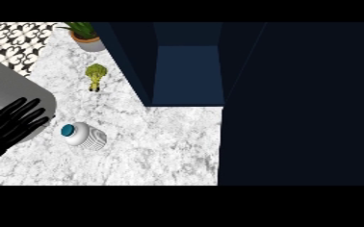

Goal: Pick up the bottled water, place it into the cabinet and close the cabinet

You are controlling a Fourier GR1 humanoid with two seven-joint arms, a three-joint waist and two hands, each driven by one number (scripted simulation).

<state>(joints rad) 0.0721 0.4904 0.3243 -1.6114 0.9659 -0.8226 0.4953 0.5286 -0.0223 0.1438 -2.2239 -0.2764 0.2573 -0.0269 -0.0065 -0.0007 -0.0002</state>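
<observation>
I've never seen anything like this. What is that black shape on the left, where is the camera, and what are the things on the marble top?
The camera sits in the robot's head and looks steeply down at a marble counter. The black shape at the left edge is the robot's left hand, fingers straight and open, holding nothing; its right hand is out of view. Just beside it lies the bottled water, clear and ribbed, with a blue cap. Farther back are a piece of broccoli and a potted plant. The dark blue box is the cabinet, standing open, with its door swung out at the right. Nothing is inside it that I can see.
</observation>
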